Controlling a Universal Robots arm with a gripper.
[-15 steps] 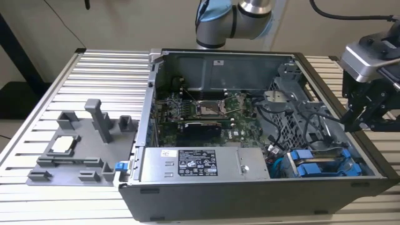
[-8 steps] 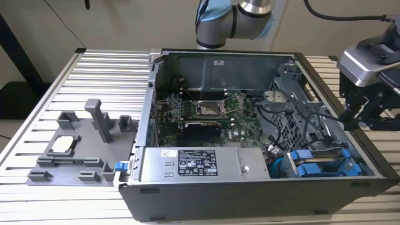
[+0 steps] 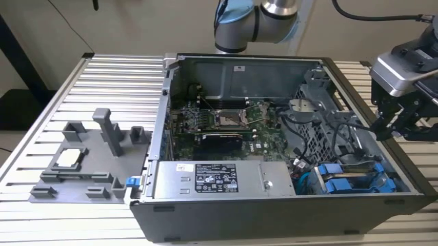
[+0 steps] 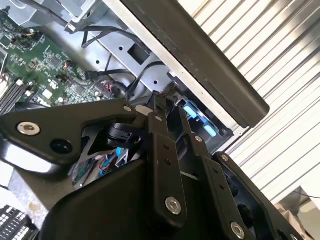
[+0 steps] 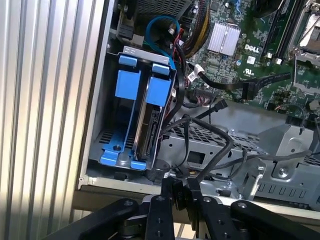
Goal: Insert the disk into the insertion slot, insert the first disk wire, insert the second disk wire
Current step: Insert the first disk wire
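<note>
Hand (image 3: pixel 383 134) hangs just over the case's rim (image 3: pixel 411 169) at the exterior view's right, not dipping inside. I cannot tell how far open it is or whether it has hold of anything. A black wire (image 5: pixel 220 145) loops over the perforated cage (image 5: pixel 200 134) and runs close up to the hand in the first wrist view. Farther out, in the case's near corner at the exterior view's right, the disk (image 5: pixel 152 125) stands on edge in the insertion slot (image 5: pixel 92 150), just beside an empty blue frame (image 5: pixel 126 82). I judge the first step done; whether any wire is plugged into the disk I cannot make out.

My worries from here:
- The loose wires crowd the space between hand and disk, so a loop could snag and drag across the motherboard (image 3: pixel 226 115).
- The rim sits close enough for the hand to clip it.
- A plug could meet its socket crooked and bend.
</note>
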